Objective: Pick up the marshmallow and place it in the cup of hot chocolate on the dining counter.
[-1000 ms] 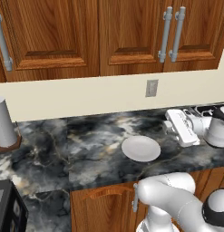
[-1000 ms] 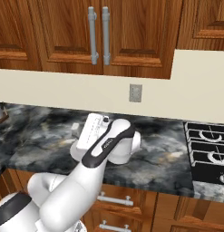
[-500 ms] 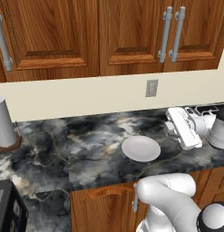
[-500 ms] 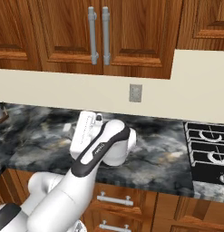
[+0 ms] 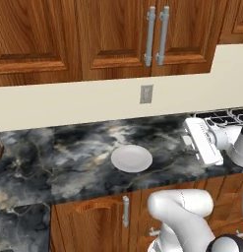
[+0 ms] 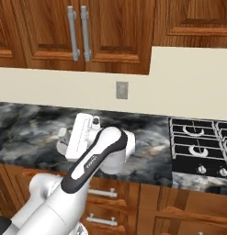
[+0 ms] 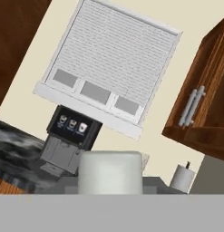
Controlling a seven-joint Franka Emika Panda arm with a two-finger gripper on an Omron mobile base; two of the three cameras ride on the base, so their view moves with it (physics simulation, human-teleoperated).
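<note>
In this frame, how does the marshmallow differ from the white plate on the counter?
Shape: the plate is a flat round disc; the marshmallow is a chunky block with softly rounded top corners.
Pose: the plate lies flat on the marbled counter; the marshmallow sits right in front of the hand camera, raised off any surface.
Surroundings: the plate lies alone with nothing on it; the marshmallow is seen against a far wall and a coffee machine.
Both are plain white.

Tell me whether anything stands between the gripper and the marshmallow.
Nothing visible does. In the hand view the marshmallow sits close up right at the gripper, which is shut on it above the counter.
</note>
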